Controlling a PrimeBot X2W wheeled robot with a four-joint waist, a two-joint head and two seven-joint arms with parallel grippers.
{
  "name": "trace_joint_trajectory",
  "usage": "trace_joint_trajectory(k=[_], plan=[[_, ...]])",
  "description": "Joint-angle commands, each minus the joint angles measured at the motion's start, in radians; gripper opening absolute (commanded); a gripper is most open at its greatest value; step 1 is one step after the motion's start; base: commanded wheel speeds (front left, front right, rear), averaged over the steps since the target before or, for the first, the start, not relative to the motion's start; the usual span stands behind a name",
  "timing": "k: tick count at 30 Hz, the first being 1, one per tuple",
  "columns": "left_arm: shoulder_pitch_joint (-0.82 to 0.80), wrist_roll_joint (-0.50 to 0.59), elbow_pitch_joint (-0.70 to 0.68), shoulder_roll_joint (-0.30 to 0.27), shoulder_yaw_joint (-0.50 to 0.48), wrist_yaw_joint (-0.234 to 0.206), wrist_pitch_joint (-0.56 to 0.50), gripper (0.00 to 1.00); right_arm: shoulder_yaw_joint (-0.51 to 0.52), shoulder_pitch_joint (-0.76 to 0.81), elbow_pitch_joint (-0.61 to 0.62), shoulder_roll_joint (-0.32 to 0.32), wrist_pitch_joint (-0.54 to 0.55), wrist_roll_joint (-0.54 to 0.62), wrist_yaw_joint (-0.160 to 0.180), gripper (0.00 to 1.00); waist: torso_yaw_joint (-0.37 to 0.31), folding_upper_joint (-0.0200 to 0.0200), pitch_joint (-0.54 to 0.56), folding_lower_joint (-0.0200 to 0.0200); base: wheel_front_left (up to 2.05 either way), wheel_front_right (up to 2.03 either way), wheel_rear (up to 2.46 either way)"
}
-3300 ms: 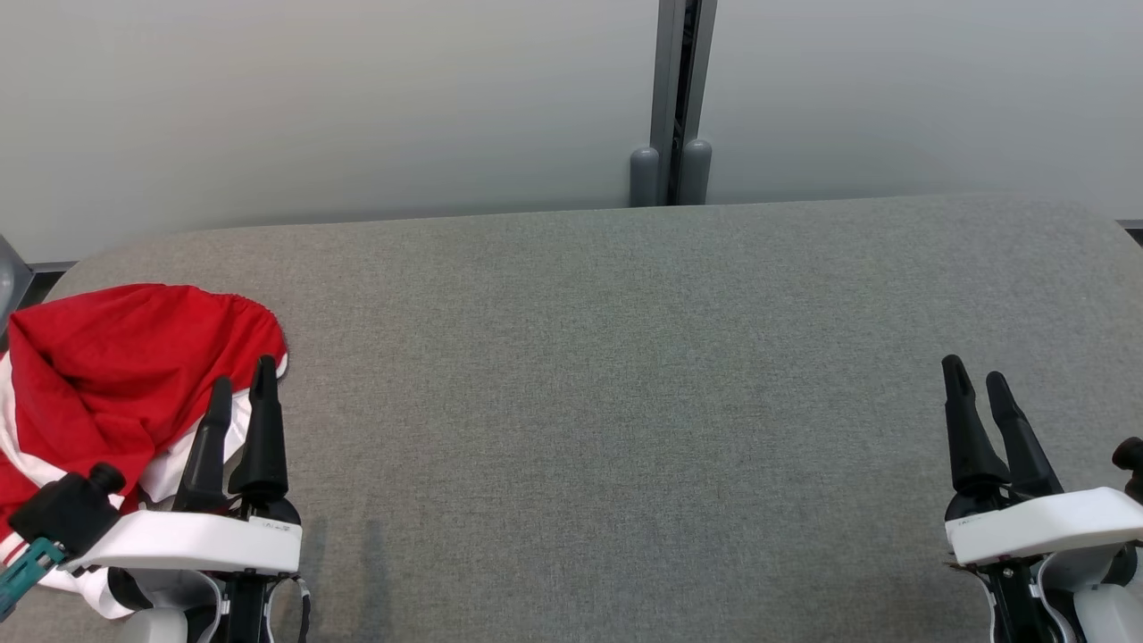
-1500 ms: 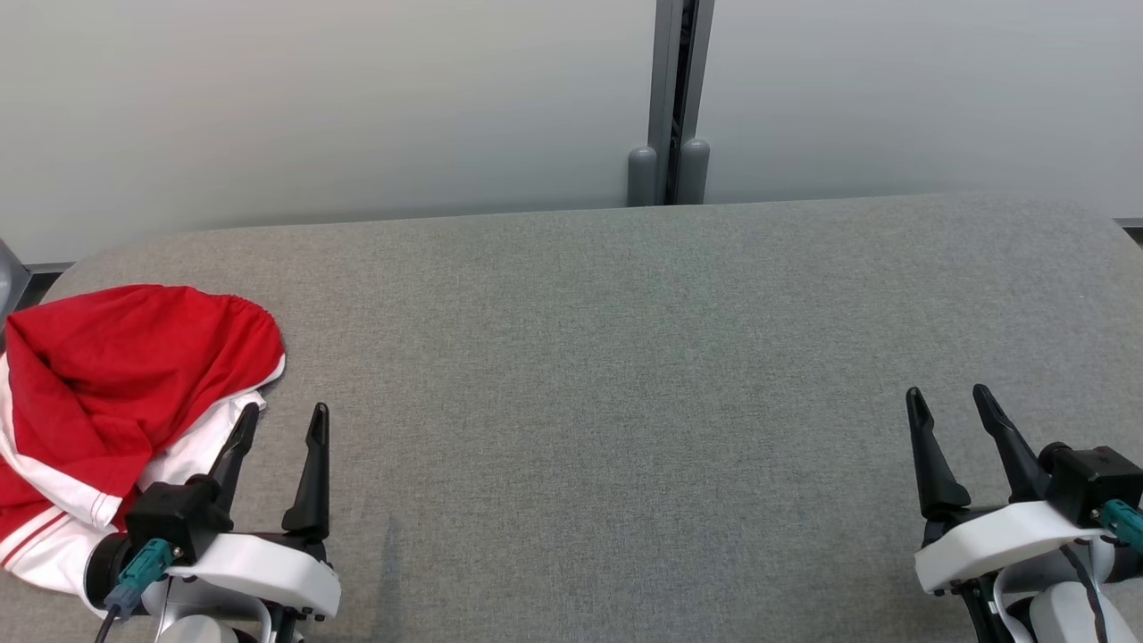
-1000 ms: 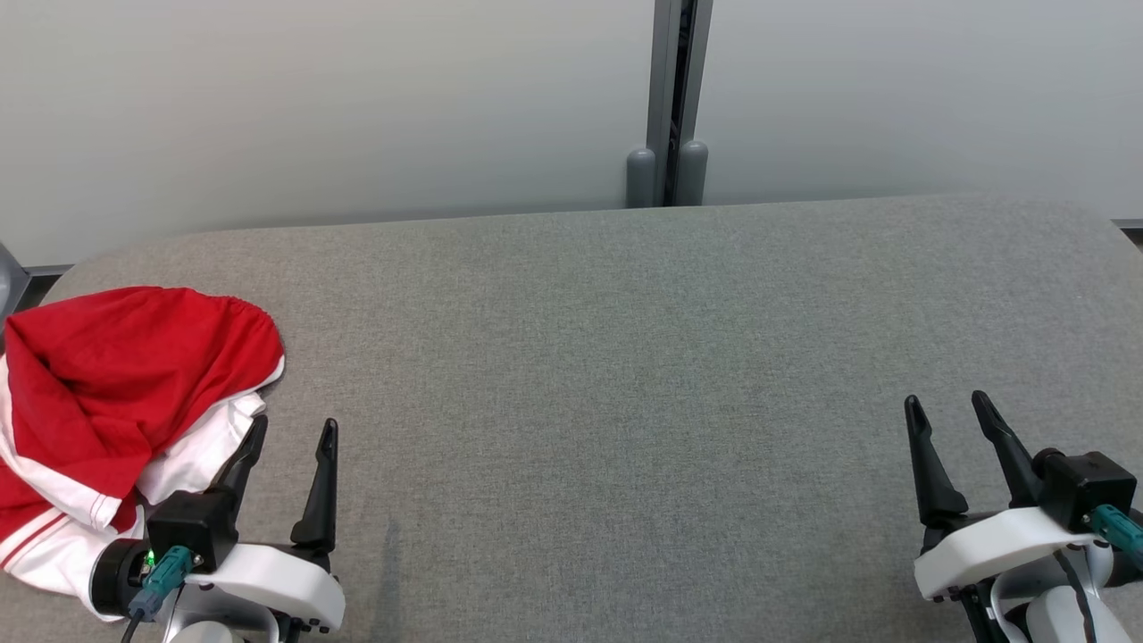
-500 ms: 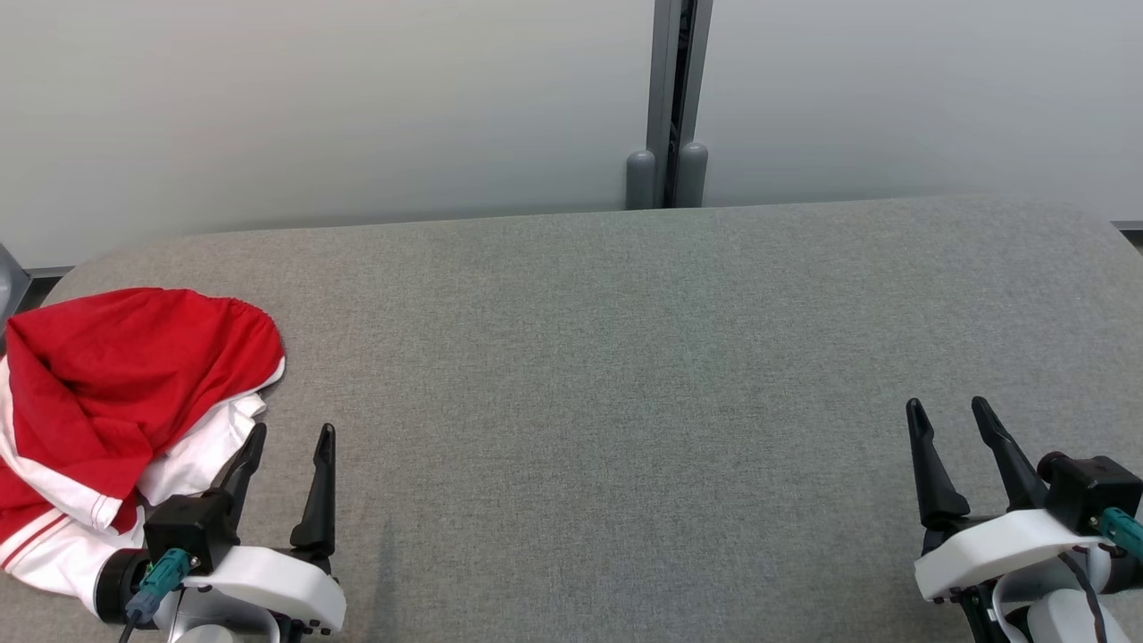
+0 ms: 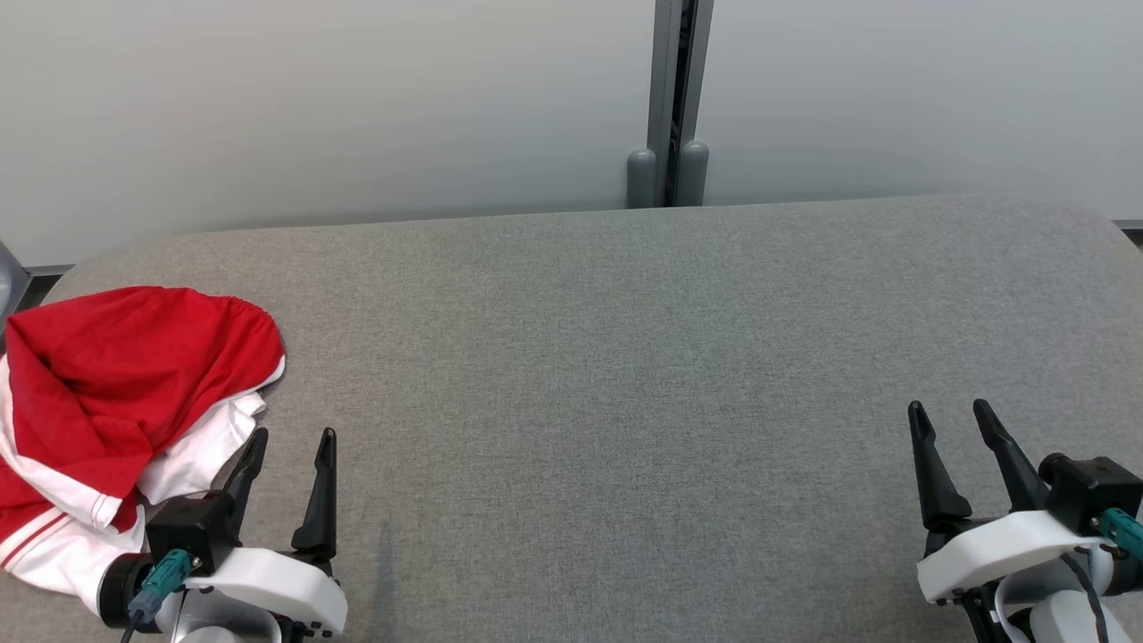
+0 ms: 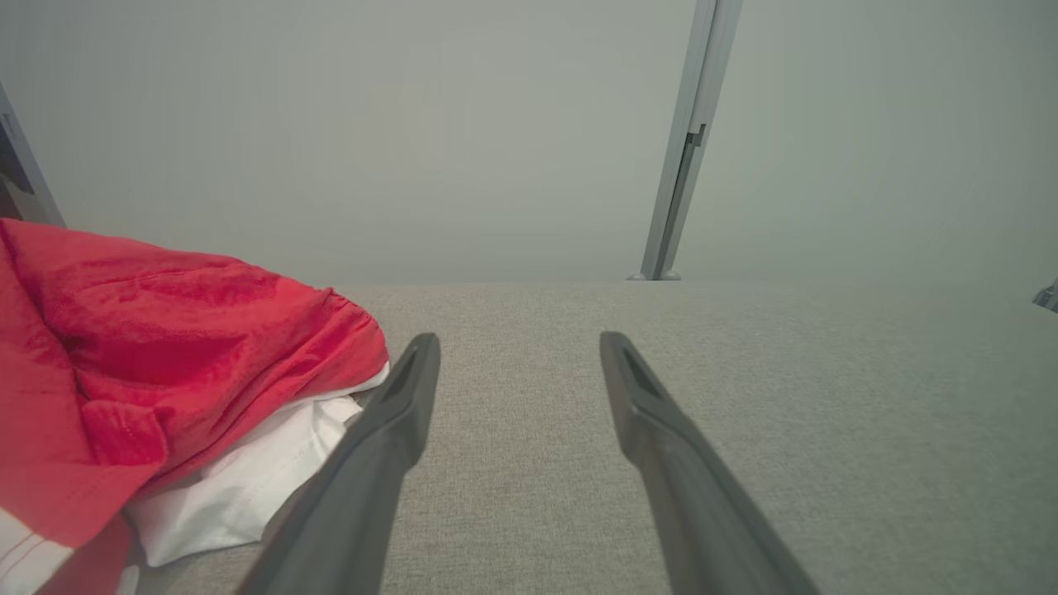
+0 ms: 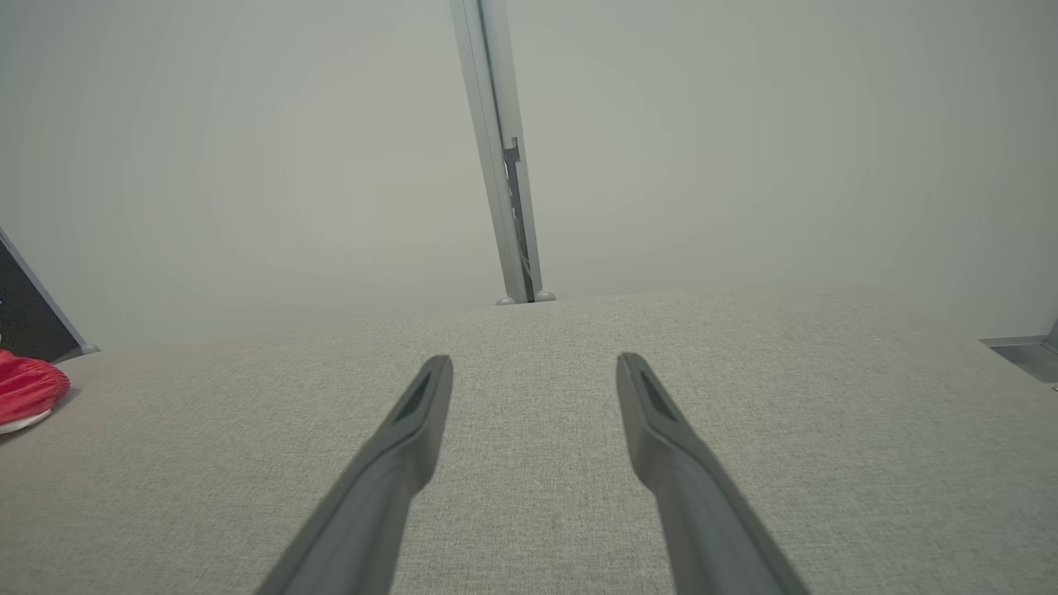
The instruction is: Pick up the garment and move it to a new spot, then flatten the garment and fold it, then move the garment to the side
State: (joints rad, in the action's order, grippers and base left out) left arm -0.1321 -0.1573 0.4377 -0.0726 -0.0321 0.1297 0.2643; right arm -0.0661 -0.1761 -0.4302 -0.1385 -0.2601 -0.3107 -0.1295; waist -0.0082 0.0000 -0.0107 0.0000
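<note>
Just off the left gripper's (image 5: 293, 435) outer finger, the red and white garment (image 5: 134, 375) lies bunched on the grey table (image 5: 625, 357); whether finger and cloth touch, I cannot tell. Moments ago this gripper reached over the heap with its fingers wide open. Now it sits drawn back, spread wide and empty. Well away from the cloth, the right gripper (image 5: 948, 407) waits wide and empty too. The pick-up seems yet to begin.

Left pincer (image 5: 293, 435) drew off the garment (image 5: 134, 357); right pincer (image 5: 948, 406) drew back.
</note>
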Motion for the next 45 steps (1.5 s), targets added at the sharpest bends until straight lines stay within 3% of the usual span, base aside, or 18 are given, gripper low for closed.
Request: trace_joint_trajectory(k=[1,11,34,45], plan=[[-0.022,-0.007,0.005,0.000,-0.003,0.002,0.001,1.00,0.004,-0.011,0.000,-0.008,-0.007,0.001,-0.002,1.00,0.001,0.0000,-0.001,0.0000,0.00,0.00,0.00],[-0.053,-0.033,0.013,0.000,-0.040,0.002,0.001,1.00,-0.005,-0.027,0.017,-0.009,-0.007,0.007,-0.002,1.00,0.050,0.0000,-0.025,0.0000,0.00,0.00,0.00],[-0.084,-0.050,0.029,0.001,-0.114,0.002,0.001,1.00,-0.093,-0.060,0.048,0.003,-0.006,0.003,-0.002,1.00,0.381,0.0000,-0.047,0.0000,0.00,0.00,0.00],[-0.071,-0.036,0.035,0.005,-0.129,0.002,0.001,1.00,-0.115,-0.080,0.043,-0.004,-0.006,0.032,-0.002,1.00,0.449,0.0000,-0.050,0.0000,0.00,0.00,0.00]])
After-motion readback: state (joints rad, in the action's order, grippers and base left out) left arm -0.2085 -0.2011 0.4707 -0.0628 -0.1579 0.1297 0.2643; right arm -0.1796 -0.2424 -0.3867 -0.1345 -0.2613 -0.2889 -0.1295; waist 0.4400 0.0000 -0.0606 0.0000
